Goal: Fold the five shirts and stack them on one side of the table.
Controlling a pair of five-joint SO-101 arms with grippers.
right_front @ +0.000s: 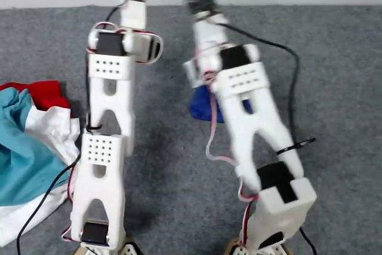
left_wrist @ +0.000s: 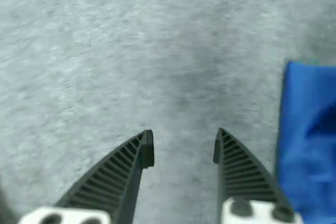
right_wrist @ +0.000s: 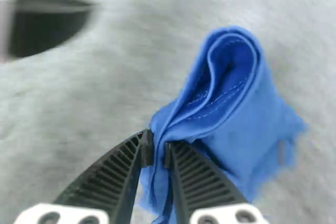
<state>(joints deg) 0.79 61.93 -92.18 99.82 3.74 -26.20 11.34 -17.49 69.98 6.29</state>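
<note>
The blue shirt [right_wrist: 231, 114], bunched above the counter [right_front: 334, 88] and pinched at a stitched edge by the right gripper [right_wrist: 156, 149], looks soft, light and floppy, so hems seem the best hold, while the left gripper [left_wrist: 184, 140] hovers spread beside it.

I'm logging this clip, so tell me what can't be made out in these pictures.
High view: the blue shirt is mostly hidden under the right arm.
High view: the shirt pile is cut off by the picture's edge, so the shirts cannot be counted.
Left wrist view: the edge cuts off the blue shirt.
Right wrist view: a dark shape beyond the right pincer is too blurred to identify.
</note>
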